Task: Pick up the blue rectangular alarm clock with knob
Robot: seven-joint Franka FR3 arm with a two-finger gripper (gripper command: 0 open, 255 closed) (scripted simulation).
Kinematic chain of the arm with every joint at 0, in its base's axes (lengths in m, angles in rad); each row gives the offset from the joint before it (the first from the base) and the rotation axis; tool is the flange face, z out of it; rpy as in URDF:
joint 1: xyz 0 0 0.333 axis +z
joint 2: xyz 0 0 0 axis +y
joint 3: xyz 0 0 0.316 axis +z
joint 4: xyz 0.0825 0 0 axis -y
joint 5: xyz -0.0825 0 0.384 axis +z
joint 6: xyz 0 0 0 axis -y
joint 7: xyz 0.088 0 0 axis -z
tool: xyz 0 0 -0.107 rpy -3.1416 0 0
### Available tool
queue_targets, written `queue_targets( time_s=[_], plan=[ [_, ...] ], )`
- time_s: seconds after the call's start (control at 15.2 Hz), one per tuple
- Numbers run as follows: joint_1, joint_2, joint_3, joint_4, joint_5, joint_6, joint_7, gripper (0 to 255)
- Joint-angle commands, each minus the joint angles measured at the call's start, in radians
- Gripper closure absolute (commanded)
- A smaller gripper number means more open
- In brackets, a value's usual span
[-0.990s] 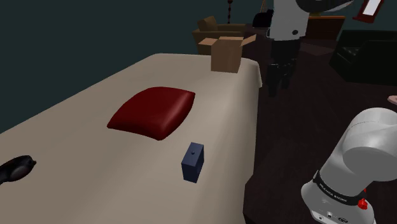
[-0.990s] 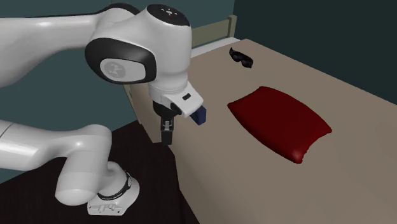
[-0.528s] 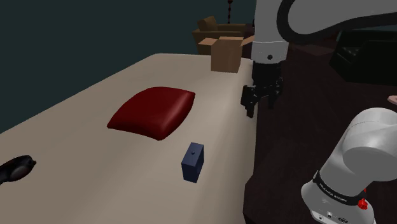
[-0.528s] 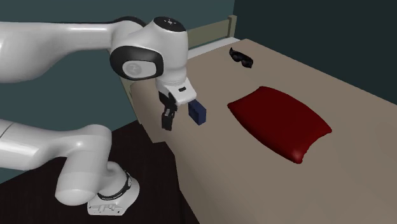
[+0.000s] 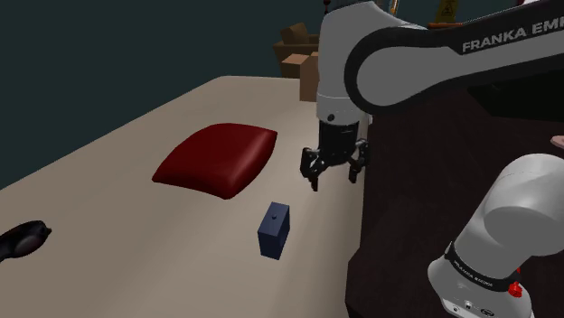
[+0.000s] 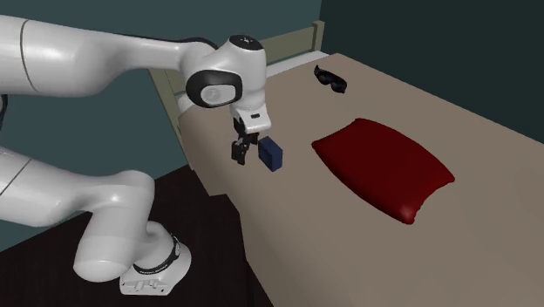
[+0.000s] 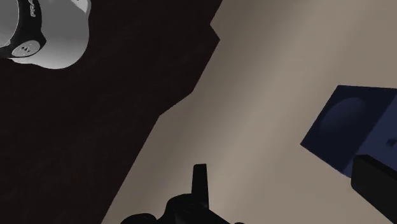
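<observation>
Beige bed (image 5: 117, 235) holds the blue clock (image 5: 273, 229) near the red pillow (image 5: 217, 158). Tool (image 5: 333, 179) hovers beside the pillow, fingers spread, empty. Clock looks rigid, light, boxy; pinch its broad flat faces.

Arm (image 6: 78, 52): glossy white, with rounded tubular links. A dark round cap (image 6: 212, 91) marked the wrist joint. White "FRANKA EMI" lettering (image 5: 511, 38) ran along a dark band. The base (image 6: 139, 277) carried a black lettered ring (image 5: 470, 268) and a small red button (image 5: 516, 290). Gripper (image 5: 332, 177): all black.
</observation>
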Motion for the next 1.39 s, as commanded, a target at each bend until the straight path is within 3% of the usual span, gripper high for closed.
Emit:
queue_targets(
  time_s=[0.0,0.4,0.66,1.32],
  plan=[
    [-0.019,0.061,0.07,0.017,0.015,0.066,0.103,0],
    [-0.135,0.298,0.278,0.124,-0.05,0.24,0.418,0],
    [-0.237,0.511,0.419,0.223,-0.22,0.337,0.692,0],
    [-0.243,0.609,0.439,0.178,-0.311,0.448,0.761,0]
  ],
)
